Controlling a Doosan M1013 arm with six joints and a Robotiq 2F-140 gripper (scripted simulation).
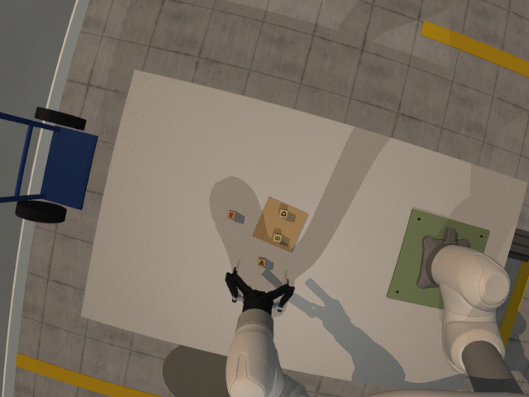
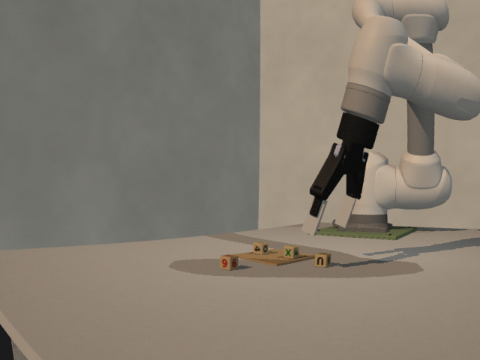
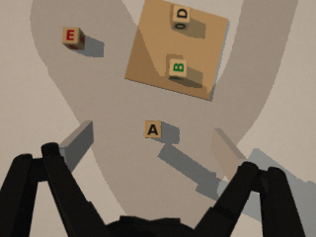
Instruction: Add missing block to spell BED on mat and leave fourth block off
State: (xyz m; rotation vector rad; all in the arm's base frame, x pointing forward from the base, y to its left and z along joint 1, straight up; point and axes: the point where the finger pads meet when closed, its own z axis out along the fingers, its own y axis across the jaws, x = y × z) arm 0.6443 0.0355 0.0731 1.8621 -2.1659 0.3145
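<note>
A tan mat lies on the table and carries the D block and the green B block, with a gap between them. The red E block sits off the mat, and the A block sits off it by the mat's near corner. In the wrist view I see E, D, B, A and the mat. My gripper is open and empty, low above the table over the A block, as the side view shows.
The green base plate with the arm's base is at the table's right. A blue cart stands off the table's left edge. In the side view the blocks show other faces: "96", "X", "U".
</note>
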